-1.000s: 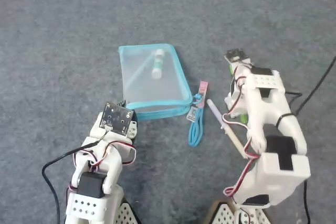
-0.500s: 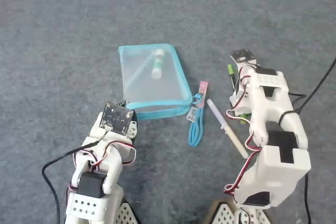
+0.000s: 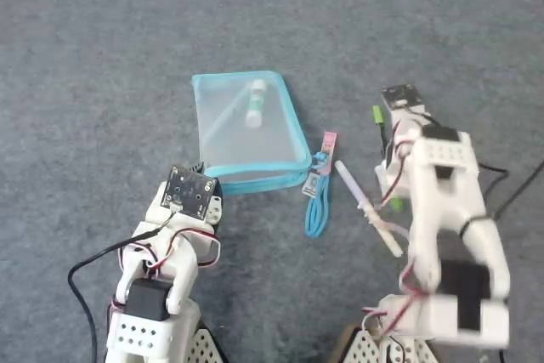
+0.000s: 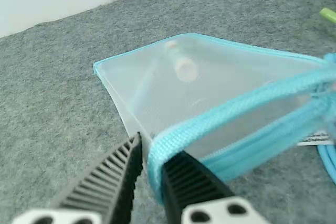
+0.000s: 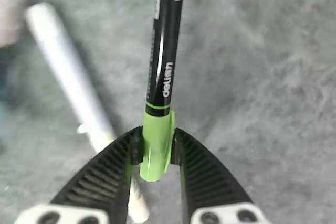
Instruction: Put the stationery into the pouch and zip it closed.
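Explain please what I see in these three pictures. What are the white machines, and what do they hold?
These are two small robot arms on a grey table. One picture looks down from above; the other two come from a camera on each arm's wrist. The left gripper pinches the blue edge of a clear pouch with a white tube inside. The right gripper holds a black pen with a green end. A white pen and a blue cord lie on the table.
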Tool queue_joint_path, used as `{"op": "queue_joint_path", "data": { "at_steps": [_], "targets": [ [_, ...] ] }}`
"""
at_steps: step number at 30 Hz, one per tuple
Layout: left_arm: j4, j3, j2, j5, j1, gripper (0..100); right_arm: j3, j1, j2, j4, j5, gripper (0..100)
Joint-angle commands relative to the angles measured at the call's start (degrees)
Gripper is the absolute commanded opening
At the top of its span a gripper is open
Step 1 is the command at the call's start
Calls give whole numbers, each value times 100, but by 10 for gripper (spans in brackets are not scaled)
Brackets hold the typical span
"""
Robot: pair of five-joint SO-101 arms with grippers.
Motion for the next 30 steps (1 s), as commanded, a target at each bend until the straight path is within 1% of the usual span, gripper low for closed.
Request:
{"op": "queue_joint_path", "data": {
  "at_steps": [1, 5, 12, 16, 18, 21, 24, 27, 30],
  "targets": [
    [26, -40, -53, 18, -44, 12, 431, -426, -1473, 92, -44, 8],
    [26, -40, -35, 26, -44, 12, 659, -734, -2457, 664, 246, 8],
    [18, -40, -35, 35, -44, 12, 659, -1358, -3609, 1956, 967, 8],
    [18, -40, -44, 35, -44, 12, 659, -1780, -4251, 2466, 1046, 8],
    [18, -40, -44, 35, -44, 12, 659, -2158, -4532, 2686, 1046, 8],
    [26, -40, -44, 35, -44, 12, 642, -2897, -4734, 2941, 1046, 8],
    [26, -40, -44, 35, -44, 12, 607, -3380, -4743, 3029, 1046, 8],
    [26, -40, -44, 35, -44, 12, 589, -3565, -4743, 3029, 1046, 8],
    [26, -40, -44, 35, -44, 12, 615, -3556, -4743, 3037, 1046, 8]
  ]
}}
